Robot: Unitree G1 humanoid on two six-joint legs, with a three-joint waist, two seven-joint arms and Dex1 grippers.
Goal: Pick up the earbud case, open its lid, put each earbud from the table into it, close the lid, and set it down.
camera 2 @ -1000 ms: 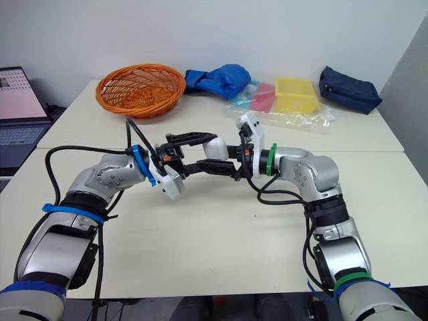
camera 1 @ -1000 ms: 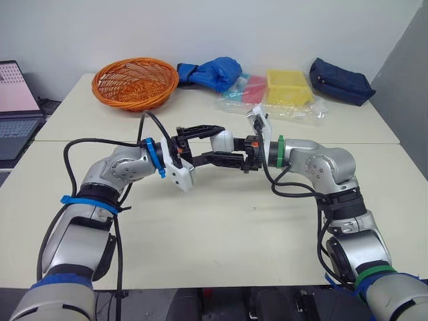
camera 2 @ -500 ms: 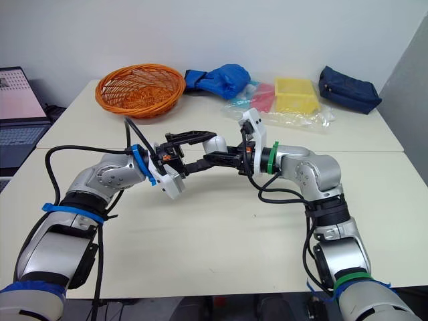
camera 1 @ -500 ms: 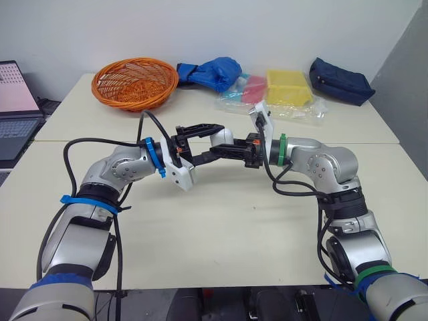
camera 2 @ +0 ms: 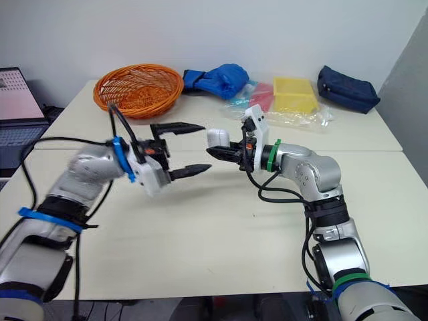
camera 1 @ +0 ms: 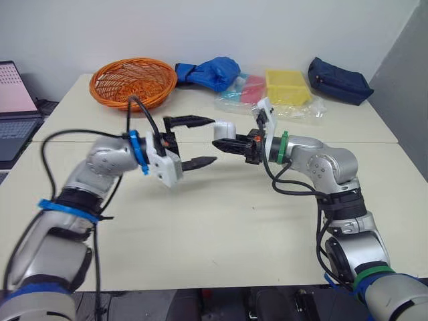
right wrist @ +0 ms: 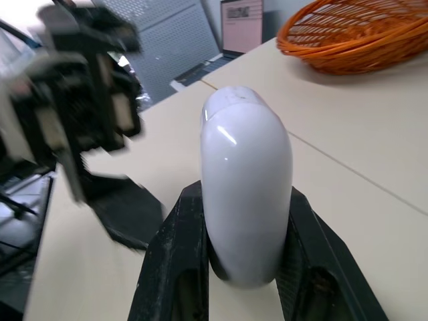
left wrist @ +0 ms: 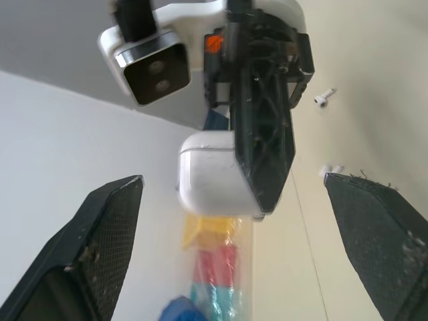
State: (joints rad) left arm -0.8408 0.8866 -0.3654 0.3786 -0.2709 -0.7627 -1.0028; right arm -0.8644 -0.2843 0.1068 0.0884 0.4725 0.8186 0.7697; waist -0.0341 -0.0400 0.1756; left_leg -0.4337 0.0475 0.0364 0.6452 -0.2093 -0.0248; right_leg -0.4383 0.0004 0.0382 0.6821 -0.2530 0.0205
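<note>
The earbud case (camera 1: 224,129) is held above the table (camera 1: 221,227), clear of its surface, near the middle of the scene. It is clamped between the two black fingers of the right gripper (camera 1: 227,139), which are closed against its opposite sides, as is seen plainly in the right wrist view. The case is white and rounded, and its lid appears to be shut, a thin seam being visible near one end. The left gripper (camera 1: 213,140) is raised beside the case on the robot's left, its fingers spread wide with nothing held; one fingertip is level with the top of the case and the other lies below it, neither touching. In the left wrist view two small white pieces are seen on the table beyond the case, taken to be the first earbud (left wrist: 322,98) and the second earbud (left wrist: 332,170), though they are too small to be told for certain. Along the far edge of the table an orange basket (camera 1: 134,81), a blue cloth bundle (camera 1: 207,71), a yellow tray (camera 1: 287,87) and a dark blue pouch (camera 1: 340,80) are set. A laptop (camera 1: 15,110) is seen at the far left.
</note>
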